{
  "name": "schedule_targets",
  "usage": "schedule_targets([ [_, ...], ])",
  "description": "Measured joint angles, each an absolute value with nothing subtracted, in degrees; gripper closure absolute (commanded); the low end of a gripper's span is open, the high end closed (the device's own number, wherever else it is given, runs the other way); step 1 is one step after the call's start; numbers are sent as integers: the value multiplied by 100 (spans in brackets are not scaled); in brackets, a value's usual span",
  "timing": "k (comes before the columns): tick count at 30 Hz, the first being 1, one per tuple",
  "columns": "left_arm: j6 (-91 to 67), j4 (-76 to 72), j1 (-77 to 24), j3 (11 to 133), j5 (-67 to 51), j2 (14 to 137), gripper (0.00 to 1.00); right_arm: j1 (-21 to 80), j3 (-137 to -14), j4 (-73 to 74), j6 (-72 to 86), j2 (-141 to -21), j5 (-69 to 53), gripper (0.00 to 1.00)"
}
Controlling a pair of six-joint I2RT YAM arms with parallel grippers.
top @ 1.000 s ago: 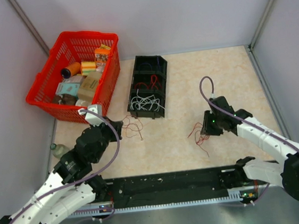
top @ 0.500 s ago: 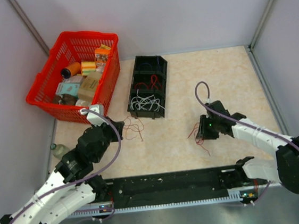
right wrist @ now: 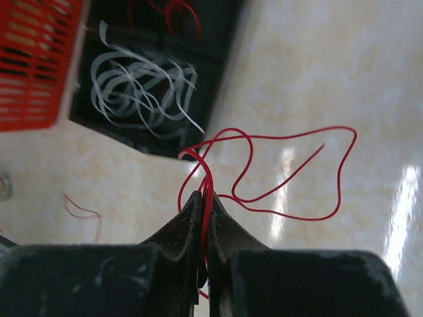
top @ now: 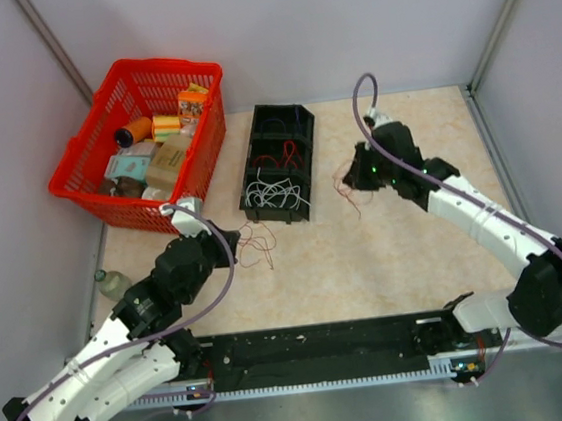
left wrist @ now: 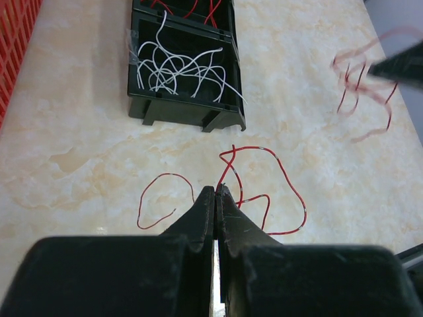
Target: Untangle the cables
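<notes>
The right claw [right wrist: 203, 201] is pinched shut on a red wire [right wrist: 277, 178] whose loops dangle ahead of it, and beyond lies the black divided tray [right wrist: 223, 59] holding white wires [right wrist: 142, 86]. The left claw [left wrist: 216, 198] appears clamped on a second red wire [left wrist: 284, 178]. This looks like the sorting step, so next the lifted wire needs carrying over the tray's red compartment

Pale lilac walls [top: 292, 28] enclose a glossy beige marble tabletop [top: 367, 262].

Two tools: left tool [left wrist: 216, 190], right tool [right wrist: 201, 196]. Three red cables: held red cable [right wrist: 291, 173] in right tool, near red cable [left wrist: 264, 197] at left tool's tip, far red cable [top: 290, 152] beyond. One white cable [left wrist: 178, 66], tray [left wrist: 185, 112], basket [top: 77, 182].
</notes>
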State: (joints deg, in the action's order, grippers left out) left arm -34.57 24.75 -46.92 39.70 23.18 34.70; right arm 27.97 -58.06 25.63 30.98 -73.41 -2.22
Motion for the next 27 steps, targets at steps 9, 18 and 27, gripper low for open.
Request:
schedule_targets([
  [9,-3721,2226,-4692,3607,2036,3588,100,2801,-8252,1673,2851,-9039,-919,100],
  [18,-3898,1999,-4692,3544,1754,3741,100,2873,-9502,764,2936,-11312,-1721,100],
  [27,-3896,1953,-4692,3544,1741,3813,100,2904,-10554,301,3103,-12997,-1911,100],
])
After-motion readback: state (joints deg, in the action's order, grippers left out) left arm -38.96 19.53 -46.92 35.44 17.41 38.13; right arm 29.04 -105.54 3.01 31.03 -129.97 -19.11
